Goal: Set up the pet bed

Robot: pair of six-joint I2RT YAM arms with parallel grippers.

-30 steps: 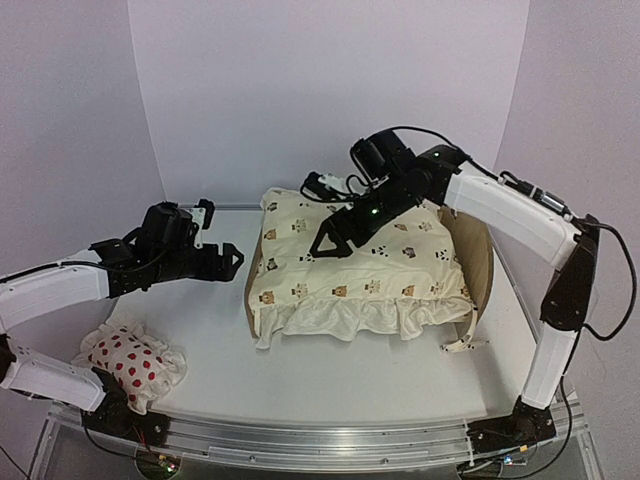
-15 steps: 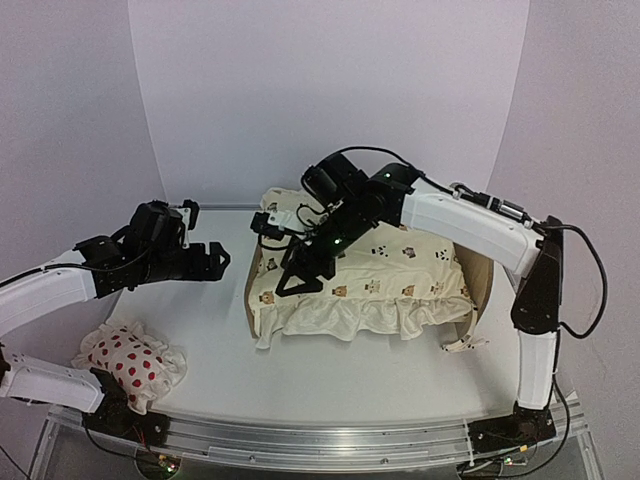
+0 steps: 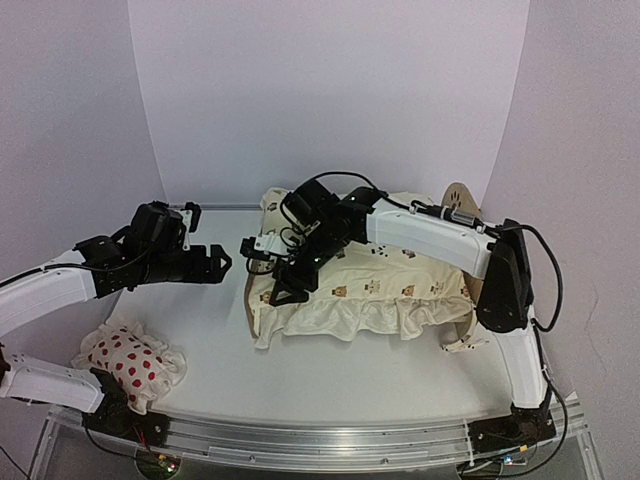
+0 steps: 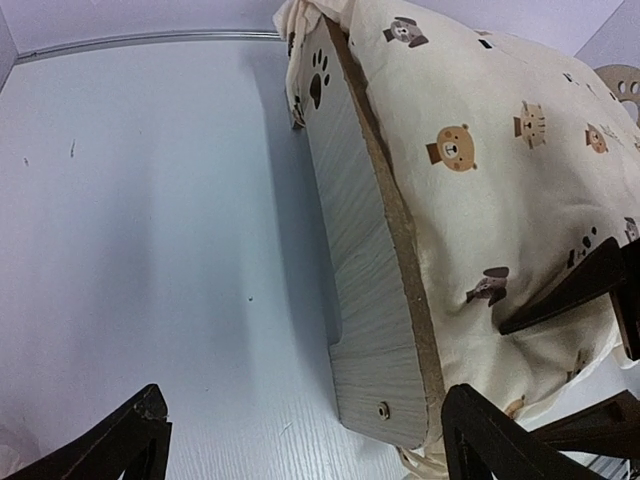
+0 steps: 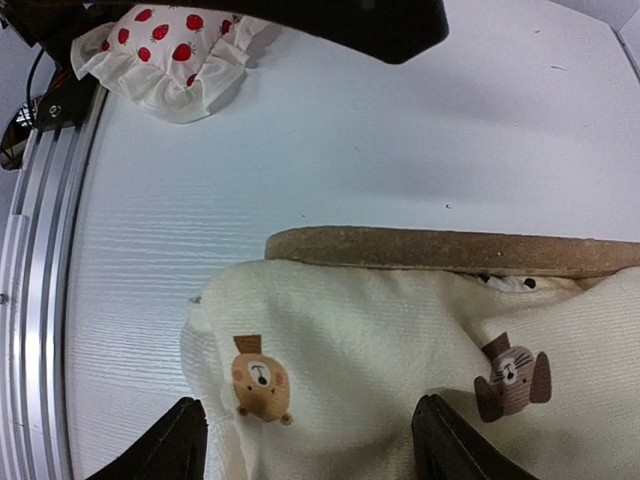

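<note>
Your right gripper (image 5: 310, 405) has its jaws spread, one finger on either side of the cushion's (image 3: 385, 282) corner at the bottom of the wrist view. They have not clenched on the cloth. Whether the tips press into it, you cannot tell.

Your left gripper (image 4: 310, 450) is also wide apart and empty. It hangs over the bare table (image 3: 330, 385), just left of the bed (image 4: 365, 280), facing the wooden end with the paw print.

What changed: a second ago your right arm was reaching over the far middle of the cushion, in the upper centre of the overhead frame. It has since swung down and left to the cushion's left edge at frame centre. That sweep uncovered the round headboard (image 3: 459, 196) at the upper right. The left arm has barely shifted, and the cushion looks unmoved.

The bed sits in the centre of the overhead frame, running left to right, its frame nearly hidden under the cushion.

For the task, this looks like the cushion is on and you are now working its left corner, probably to seat or straighten it. The pillow (image 3: 128, 362) lies at the lower left, well apart from the bed, so that step is not yet done.
</note>
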